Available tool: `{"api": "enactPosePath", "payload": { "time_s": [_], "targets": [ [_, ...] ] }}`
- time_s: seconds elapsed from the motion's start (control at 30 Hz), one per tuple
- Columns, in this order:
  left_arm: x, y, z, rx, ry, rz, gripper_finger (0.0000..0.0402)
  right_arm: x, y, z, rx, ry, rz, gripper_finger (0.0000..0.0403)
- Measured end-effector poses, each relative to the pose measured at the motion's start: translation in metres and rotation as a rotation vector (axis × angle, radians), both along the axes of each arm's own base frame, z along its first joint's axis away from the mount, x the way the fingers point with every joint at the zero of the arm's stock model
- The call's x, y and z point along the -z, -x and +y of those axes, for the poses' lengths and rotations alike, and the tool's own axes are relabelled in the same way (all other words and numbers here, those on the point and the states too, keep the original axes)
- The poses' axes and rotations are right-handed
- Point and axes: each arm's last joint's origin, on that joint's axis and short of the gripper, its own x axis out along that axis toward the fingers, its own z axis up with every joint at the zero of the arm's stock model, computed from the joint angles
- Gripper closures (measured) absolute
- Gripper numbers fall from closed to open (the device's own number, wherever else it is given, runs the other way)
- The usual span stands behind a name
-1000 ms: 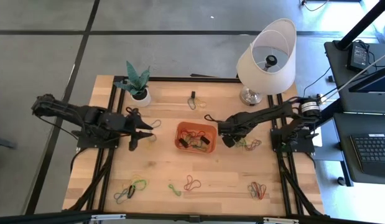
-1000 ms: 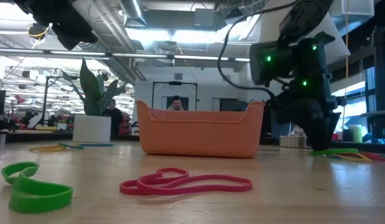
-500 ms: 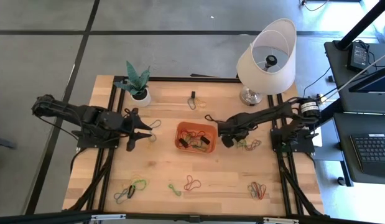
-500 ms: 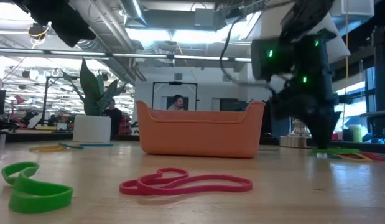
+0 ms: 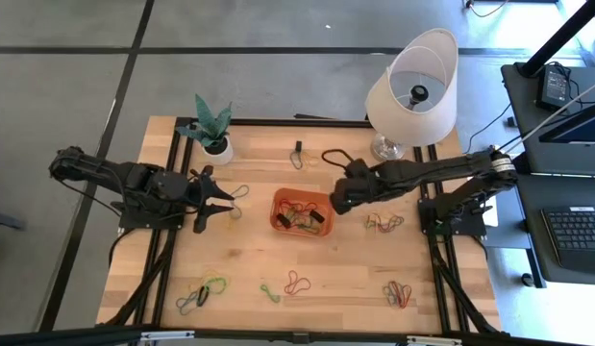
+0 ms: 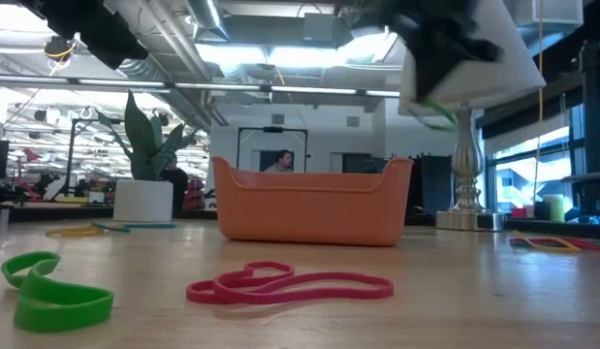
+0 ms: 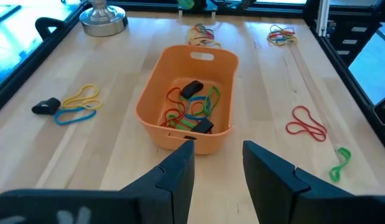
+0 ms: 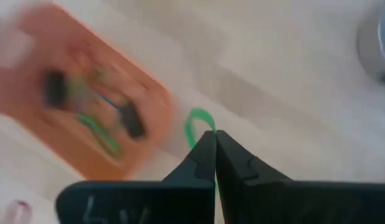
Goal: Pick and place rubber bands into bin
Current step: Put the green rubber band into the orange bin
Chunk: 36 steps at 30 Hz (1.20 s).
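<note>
The orange bin (image 5: 303, 211) sits mid-table with several rubber bands (image 7: 191, 106) and dark bits inside. My right gripper (image 5: 340, 199) hangs in the air just off the bin's right end, shut on a green rubber band (image 8: 191, 124). In the low view it is a dark blur (image 6: 440, 53) above the bin (image 6: 314, 199). My left gripper (image 5: 209, 202) waits left of the bin, open, with nothing between its fingers (image 7: 180, 168). More rubber bands lie loose on the table at the right (image 5: 384, 223) and along the near edge (image 5: 295, 283). My right gripper pinches the green rubber band at one side of its loop (image 8: 208, 126), between the two fingertips. The fingers slant steeply down from above. The small loop sticks out past the fingertips, lifted clear of the table.
A potted plant (image 5: 212, 130) stands at the far left and a lamp (image 5: 412, 82) at the far right. A small black clip (image 5: 298, 154) lies behind the bin. Other band clusters lie at near left (image 5: 203, 293), near right (image 5: 398, 293), and by the left gripper (image 5: 237, 192).
My right gripper has risen fast from the pile of bands right of the bin, carrying a green band up with it. It has shifted toward the far edge and slightly toward the bin. The rest of the pile stays on the table.
</note>
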Motion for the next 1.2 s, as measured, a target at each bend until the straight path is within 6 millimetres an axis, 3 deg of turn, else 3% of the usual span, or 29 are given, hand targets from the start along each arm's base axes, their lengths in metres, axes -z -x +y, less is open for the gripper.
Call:
{"api": "enactPosePath", "payload": {
  "time_s": [0.13, 0.23, 0.37, 0.53, 0.67, 0.8, 1.2],
  "targets": [
    [0.001, 0.0, 0.0, 0.0, -0.002, 0.008, 0.0272, -0.024, -0.03, 0.003, -0.087, 0.07, -0.107, 0.0402],
    [0.001, 0.0, 0.0, 0.0, -0.002, 0.01, 0.0272, -0.026, -0.055, 0.005, -0.155, 0.096, -0.138, 0.0402],
    [0.001, 0.001, 0.0, 0.001, 0.012, 0.019, 0.0271, -0.012, -0.084, 0.008, -0.199, 0.112, -0.103, 0.0403],
    [0.003, 0.002, 0.0, 0.015, 0.024, 0.041, 0.0272, 0.03, -0.107, 0.013, -0.232, 0.033, 0.009, 0.0403],
    [0.003, 0.002, 0.0, 0.014, 0.024, 0.044, 0.0272, 0.062, -0.115, 0.015, -0.219, -0.043, 0.112, 0.0403],
    [0.003, 0.002, 0.0, 0.014, 0.024, 0.044, 0.0272, 0.081, -0.116, 0.015, -0.188, -0.082, 0.205, 0.0402],
    [0.003, 0.002, 0.0, 0.001, 0.048, 0.044, 0.0272, 0.086, -0.115, 0.015, -0.18, -0.085, 0.237, 0.035]
  ]
}}
